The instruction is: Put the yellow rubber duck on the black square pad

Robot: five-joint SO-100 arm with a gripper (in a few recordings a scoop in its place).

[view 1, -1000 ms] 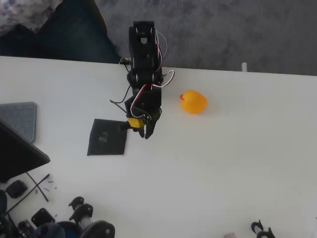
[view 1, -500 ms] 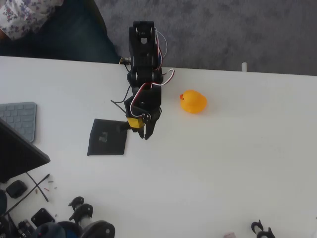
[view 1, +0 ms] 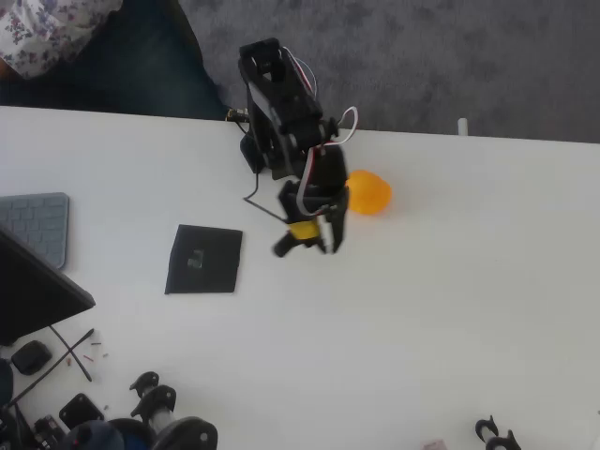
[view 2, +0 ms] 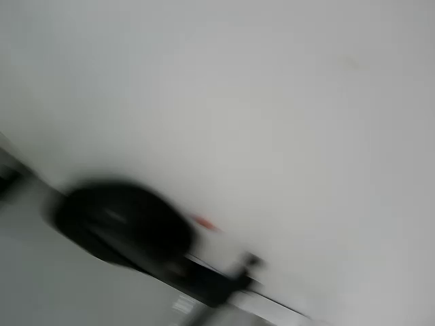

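No readable text, label or number anywhere.

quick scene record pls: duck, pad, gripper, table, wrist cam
duck: on table, right of arm in overhead view, partly hidden by it, not on pad
pad: flat on table, left of gripper, nothing on it
gripper: over bare table between pad and duck, holds nothing, jaw state unclear from blur
table: white; keyboard at left edge
wrist view: motion-blurred, unreadable
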